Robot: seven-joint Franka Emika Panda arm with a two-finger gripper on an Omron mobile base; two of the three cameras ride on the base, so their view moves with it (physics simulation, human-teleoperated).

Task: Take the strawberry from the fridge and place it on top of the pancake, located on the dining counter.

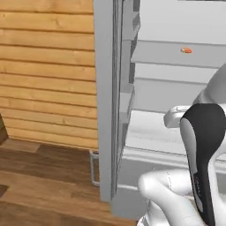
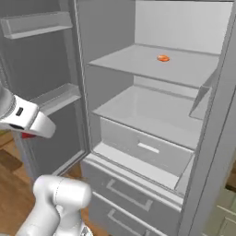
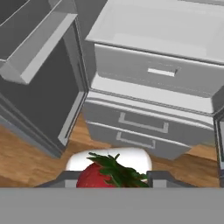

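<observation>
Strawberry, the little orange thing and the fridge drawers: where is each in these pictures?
strawberry point(image 3: 98, 177), hand view, its red flesh below the green leaves.
small orange item point(image 2: 162, 58), right base view, its middle, on the upper shelf.
fridge point(image 3: 131, 124), hand view, its upper drawer front.

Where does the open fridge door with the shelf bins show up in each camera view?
Left base view: the open fridge door stands edge-on, a tall grey slab at centre.
Right base view: on the left side, bins facing the camera.
Hand view: upper left, dark inner face with one bin above.
Shared landmark: the brown plank floor under the door.
</observation>
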